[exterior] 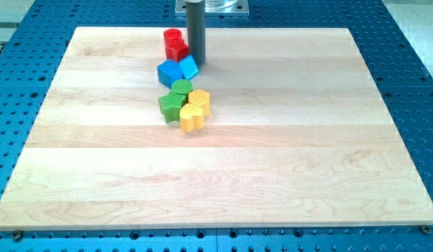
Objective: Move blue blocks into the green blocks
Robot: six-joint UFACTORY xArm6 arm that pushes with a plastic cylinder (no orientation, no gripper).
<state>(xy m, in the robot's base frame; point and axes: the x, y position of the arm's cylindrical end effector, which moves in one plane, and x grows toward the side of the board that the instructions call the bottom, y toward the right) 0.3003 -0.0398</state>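
Near the board's point(286, 175) top edge, left of centre, one tight cluster; green star point(171, 106) taken as landmark. Straight above it, blue cube point(169, 72); up and right, just touching, green cylinder point(181, 87). Farther up, red blocks point(175, 44). Up and right, second blue block point(189, 67), with my tip point(197, 63) pressed at its upper right side. Right of the star, yellow blocks point(195, 108). No claw here, only a bare rod, holding nothing. Blues already nearly against the greens, so: short, slow push down-left, aimed through the blue block's centre, stopping at contact to avoid scattering greens or nudging yellows.
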